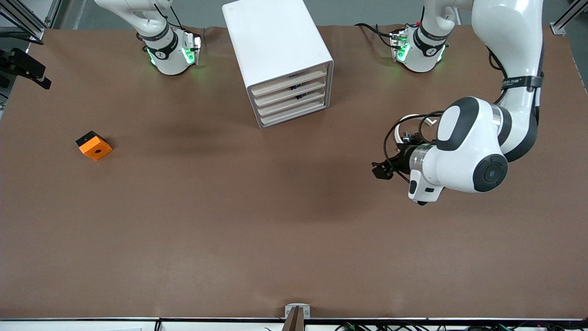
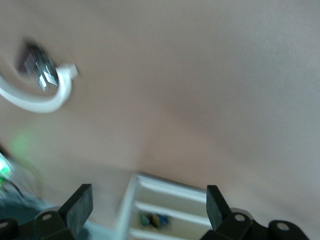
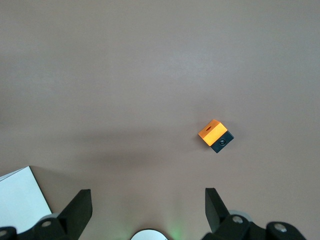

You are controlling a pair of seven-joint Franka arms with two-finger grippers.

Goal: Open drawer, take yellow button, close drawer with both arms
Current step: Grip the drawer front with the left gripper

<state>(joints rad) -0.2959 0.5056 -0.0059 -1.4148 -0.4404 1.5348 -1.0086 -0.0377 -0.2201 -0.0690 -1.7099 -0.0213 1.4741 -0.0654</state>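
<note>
The white drawer cabinet point(image 1: 280, 55) stands at the middle of the table near the arms' bases, with all drawers pushed in. My left gripper point(image 1: 382, 170) hovers well above the bare table, toward the left arm's end from the cabinet. In the left wrist view it point(image 2: 147, 207) is open and empty, pointing at the cabinet's front point(image 2: 170, 200). A small blurred yellow, black and blue thing point(image 2: 160, 220) shows there; I cannot tell if it is the button. My right gripper point(image 3: 147, 210) is open and empty, high over the table, at the left edge of the front view.
An orange block with a round hole point(image 1: 94, 146) lies toward the right arm's end; it also shows in the right wrist view point(image 3: 216, 135). A white arc with small dark clip parts point(image 1: 413, 120) lies beside the left arm's wrist, seen too in the left wrist view point(image 2: 45, 90).
</note>
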